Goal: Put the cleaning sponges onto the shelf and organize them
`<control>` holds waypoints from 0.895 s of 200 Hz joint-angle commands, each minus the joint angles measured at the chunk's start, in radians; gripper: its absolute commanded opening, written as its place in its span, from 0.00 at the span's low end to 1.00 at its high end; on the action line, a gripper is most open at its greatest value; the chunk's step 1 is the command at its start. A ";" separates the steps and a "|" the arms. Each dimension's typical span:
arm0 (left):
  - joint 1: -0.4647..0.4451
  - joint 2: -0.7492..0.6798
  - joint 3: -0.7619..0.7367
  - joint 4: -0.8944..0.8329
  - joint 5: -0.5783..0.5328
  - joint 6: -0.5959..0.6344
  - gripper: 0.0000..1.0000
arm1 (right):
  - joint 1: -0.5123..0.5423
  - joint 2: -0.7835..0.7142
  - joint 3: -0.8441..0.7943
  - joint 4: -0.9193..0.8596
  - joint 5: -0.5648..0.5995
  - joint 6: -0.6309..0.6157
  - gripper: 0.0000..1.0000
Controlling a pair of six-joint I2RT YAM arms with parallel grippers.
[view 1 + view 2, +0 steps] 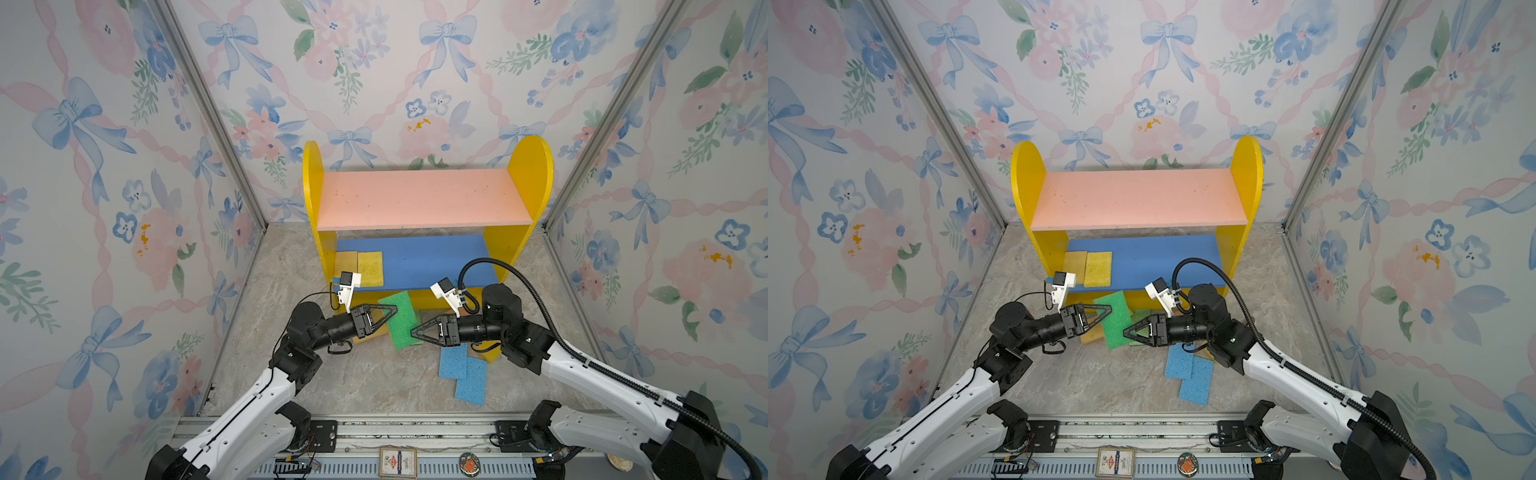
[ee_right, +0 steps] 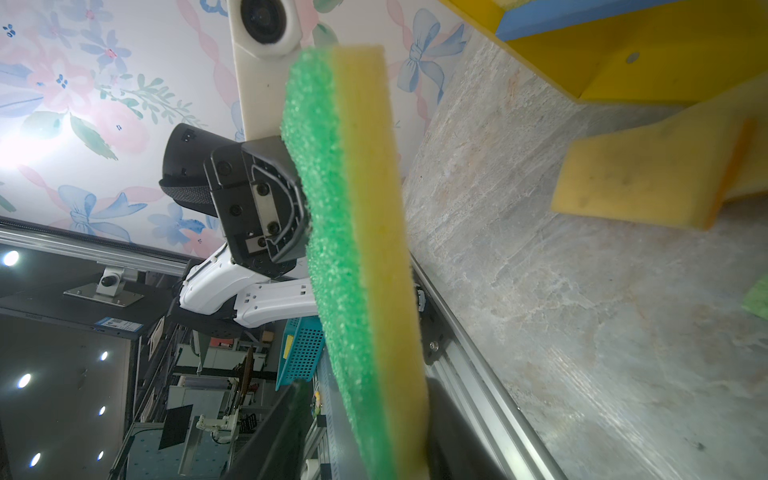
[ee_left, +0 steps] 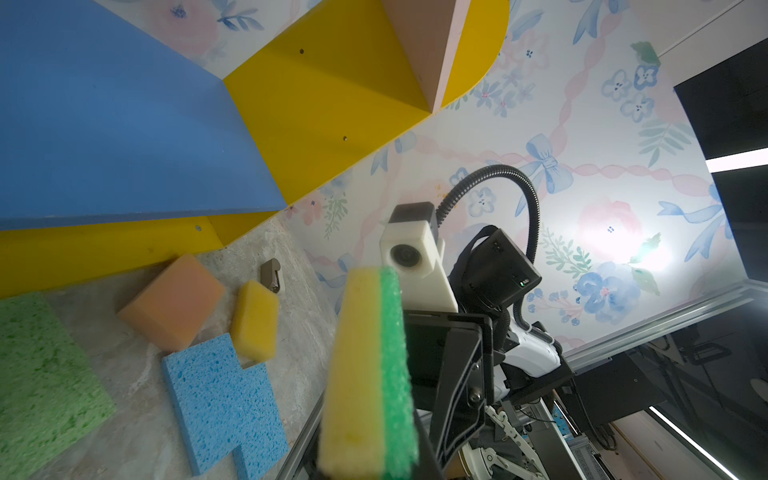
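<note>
Top views both show the green-and-yellow sponge (image 1: 404, 318) held well above the table (image 1: 365, 386), right in front of the shelf (image 1: 530, 178), green face up and yellow side down. Its long axis runs from the shelf's yellow base strip back toward the arms, leaning a bit sideways, so the far short edge sits just off that strip. The left end effector (image 1: 395, 311) is clamped tight on its left long edge. The right end effector (image 1: 412, 332) meets the opposite edge near the front corner, but honestly I can't tell if it's actually pinching. It's pretty crowded underneath and around: a light green sponge (image 1: 1140, 320) peeks out below, and two light blue sponges (image 1: 453, 361) overlap each other just beside the right arm. The left wrist view adds an orange sponge (image 3: 174, 303) and a yellow sponge (image 3: 255, 320) near the shelf's foot. On the shelf, two yellow sponges (image 1: 370, 268) lie flat side by side at the left end of the blue lower board. The stretch of board to their right is open room, and the pink upper board is all open surface.
</note>
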 commanded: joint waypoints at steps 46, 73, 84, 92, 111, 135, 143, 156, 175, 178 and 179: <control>0.029 -0.012 -0.032 0.034 0.014 -0.003 0.13 | 0.014 -0.013 -0.006 -0.005 0.008 -0.012 0.27; 0.030 -0.018 -0.032 0.033 0.021 -0.003 0.13 | 0.014 -0.004 0.009 -0.033 0.026 -0.026 0.22; 0.033 -0.019 -0.033 0.034 0.025 -0.003 0.16 | 0.014 -0.004 0.014 -0.049 0.036 -0.035 0.22; 0.037 -0.020 -0.035 0.034 0.027 -0.005 0.25 | 0.013 -0.004 0.018 -0.065 0.047 -0.041 0.21; 0.057 -0.030 -0.039 0.024 0.024 -0.003 0.55 | 0.005 -0.009 0.031 -0.108 0.083 -0.059 0.19; 0.088 -0.068 -0.015 -0.082 -0.006 0.061 0.75 | -0.029 -0.018 0.051 -0.167 0.144 -0.073 0.18; 0.093 -0.080 0.019 -0.190 -0.045 0.125 0.81 | -0.043 -0.020 0.065 -0.199 0.174 -0.080 0.18; 0.093 -0.097 0.089 -0.387 -0.139 0.255 0.88 | -0.062 -0.016 0.092 -0.274 0.242 -0.096 0.18; 0.095 -0.120 0.173 -0.601 -0.315 0.384 0.97 | -0.086 -0.001 0.131 -0.371 0.360 -0.098 0.18; 0.096 -0.125 0.183 -0.624 -0.343 0.399 0.98 | -0.089 0.002 0.136 -0.379 0.374 -0.096 0.18; 0.096 -0.126 0.185 -0.632 -0.351 0.404 0.98 | -0.091 0.003 0.138 -0.380 0.380 -0.094 0.18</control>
